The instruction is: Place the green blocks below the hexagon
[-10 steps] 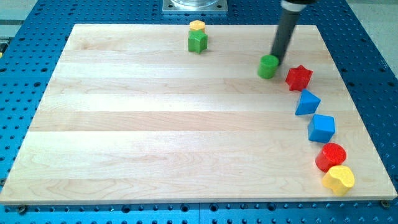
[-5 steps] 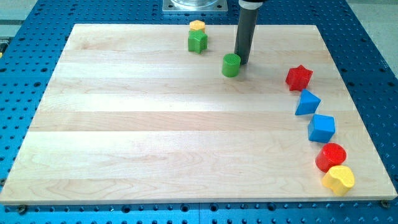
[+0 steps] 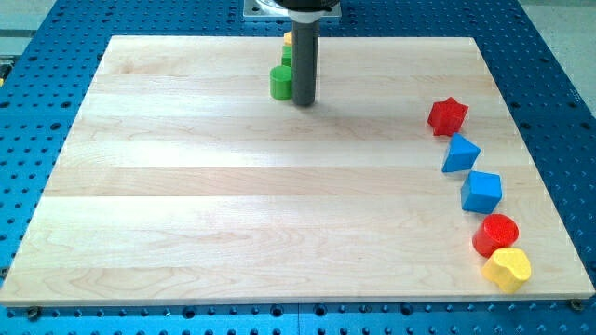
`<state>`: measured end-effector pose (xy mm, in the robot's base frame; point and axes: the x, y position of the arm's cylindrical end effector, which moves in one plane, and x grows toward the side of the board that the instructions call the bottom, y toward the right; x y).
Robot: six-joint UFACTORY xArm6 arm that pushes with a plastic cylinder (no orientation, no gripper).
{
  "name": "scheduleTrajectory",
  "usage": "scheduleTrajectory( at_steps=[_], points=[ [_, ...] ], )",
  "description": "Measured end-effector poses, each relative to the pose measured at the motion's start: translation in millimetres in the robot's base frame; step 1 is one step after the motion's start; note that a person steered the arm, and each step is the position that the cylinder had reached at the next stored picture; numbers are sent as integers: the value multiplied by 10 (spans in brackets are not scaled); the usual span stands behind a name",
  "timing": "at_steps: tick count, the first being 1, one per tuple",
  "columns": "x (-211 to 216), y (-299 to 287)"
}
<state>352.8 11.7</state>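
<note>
Nearest, along the wooden board's (image 3: 233, 233) right edge, a yellow block (image 3: 507, 269), red cylinder (image 3: 495, 234), two blue blocks (image 3: 481, 191) and red star (image 3: 447, 115) are seen. Farther, my tip (image 3: 304, 101), without jaws, touches the green cylinder's (image 3: 280, 82) right side; beyond, the second green block (image 3: 288, 58) and yellow hexagon (image 3: 288, 40) are mostly hidden.

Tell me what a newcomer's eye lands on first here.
First, the dark rod at the view's top centre: my tip rests just right of a green cylinder, and the rod hides most of a green block and the yellow hexagon above it. Next, a curved chain down the right edge: red star, two blue blocks, red cylinder, yellow heart.
</note>
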Motion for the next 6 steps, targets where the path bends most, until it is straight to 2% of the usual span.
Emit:
scheduleTrajectory(
  at_steps=[1,2,4,5,6],
  points=[
    [124,-239],
    [6,-139],
    [-171,-564],
    [-320,-294],
    [-86,175]
  ],
)
